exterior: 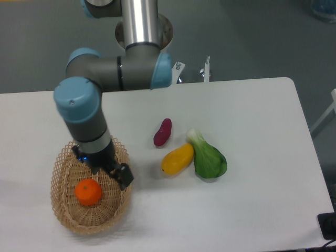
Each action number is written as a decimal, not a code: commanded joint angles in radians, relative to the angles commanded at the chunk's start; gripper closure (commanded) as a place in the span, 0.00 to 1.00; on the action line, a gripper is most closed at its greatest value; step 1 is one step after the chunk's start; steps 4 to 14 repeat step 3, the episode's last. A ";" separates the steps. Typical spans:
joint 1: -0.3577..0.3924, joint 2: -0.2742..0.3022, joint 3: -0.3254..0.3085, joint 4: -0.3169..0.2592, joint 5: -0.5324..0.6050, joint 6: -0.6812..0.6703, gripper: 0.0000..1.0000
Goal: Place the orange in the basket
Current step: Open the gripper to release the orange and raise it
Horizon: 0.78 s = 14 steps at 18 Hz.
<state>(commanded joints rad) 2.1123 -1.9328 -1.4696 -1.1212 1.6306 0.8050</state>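
The black two-finger pincer (111, 170) holds nothing, its opening width unclear; the small round orange (88, 192) lies free inside the oval tan wicker basket (66, 218), whose far rim the arm hides.

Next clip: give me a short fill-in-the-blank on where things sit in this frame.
1. The orange lies inside the ____.
2. The gripper holds ____.
3. The yellow fruit lies between the purple vegetable and the ____ leafy vegetable.
4. The basket stands on the ____ table.

Missing words: basket; nothing; green; white
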 joint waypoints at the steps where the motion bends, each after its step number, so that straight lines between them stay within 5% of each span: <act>1: 0.006 0.003 0.005 -0.005 0.012 0.037 0.00; 14: 0.034 0.029 0.003 -0.005 0.023 0.071 0.00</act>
